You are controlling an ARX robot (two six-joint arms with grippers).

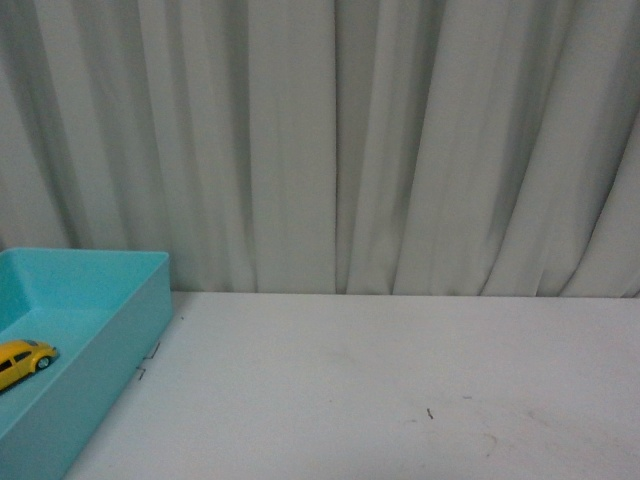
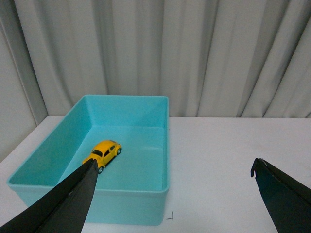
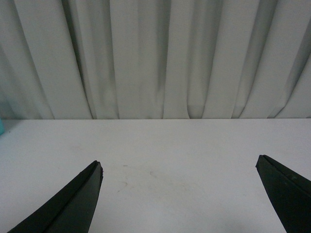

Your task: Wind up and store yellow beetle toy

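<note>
The yellow beetle toy (image 2: 105, 153) rests on its wheels on the floor of a turquoise box (image 2: 146, 204). In the front view the beetle toy (image 1: 22, 361) shows at the far left edge, inside the same box (image 1: 120, 335). My left gripper (image 2: 173, 167) is open, held back from the box and above the table, with nothing between its black fingers (image 2: 77, 194). My right gripper (image 3: 179, 167) is open too, over bare white table, holding nothing. Neither arm shows in the front view.
A white table (image 1: 380, 390) carries faint scuffs and small dark marks (image 1: 430, 413). A pleated pale curtain (image 1: 350, 140) hangs right behind the table's far edge. The box stands at the table's left side.
</note>
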